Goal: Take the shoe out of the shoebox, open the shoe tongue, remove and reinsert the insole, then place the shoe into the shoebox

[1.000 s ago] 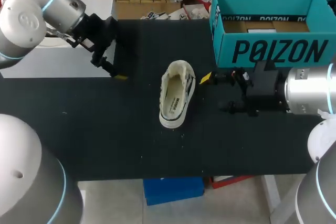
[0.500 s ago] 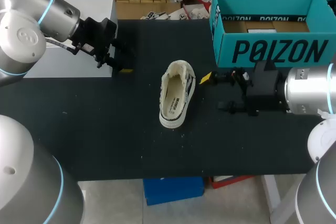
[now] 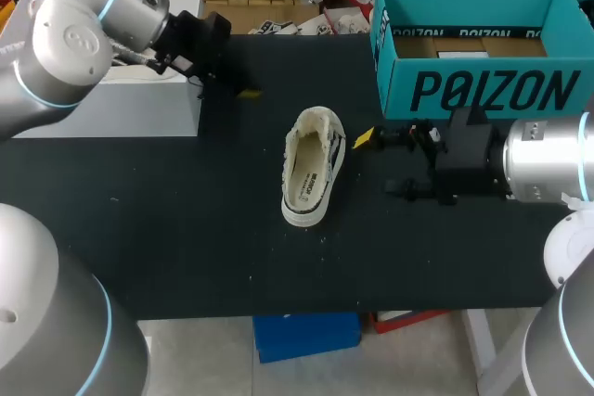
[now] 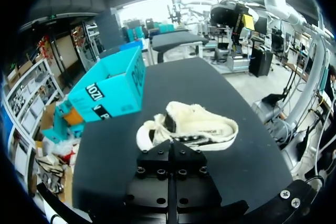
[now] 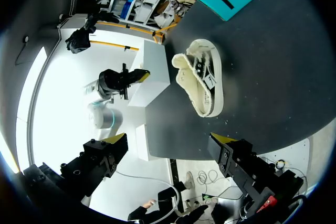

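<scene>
A cream low-top shoe (image 3: 311, 166) lies on the black table (image 3: 186, 229) near the middle, opening up, with nothing holding it. The teal shoebox (image 3: 473, 44) stands open at the back right. My left gripper (image 3: 246, 95) hangs shut and empty over the table's back left, well clear of the shoe. In the left wrist view its closed black fingers (image 4: 169, 148) point at the shoe (image 4: 189, 129), with the shoebox (image 4: 110, 87) beyond. My right gripper (image 3: 376, 164) stands wide open just right of the shoe. In the right wrist view, the right gripper (image 5: 169, 140) faces the shoe (image 5: 199, 82).
A white block (image 3: 111, 104) sits on the table's left side, under my left arm. The table's front half in front of the shoe is bare black mat. The right arm's body lies close along the shoebox's front wall (image 3: 501, 90).
My left gripper has shut and swung from the table's left toward the back, staying at about the same height over the mat. The shoe and my right arm have stayed in place.
</scene>
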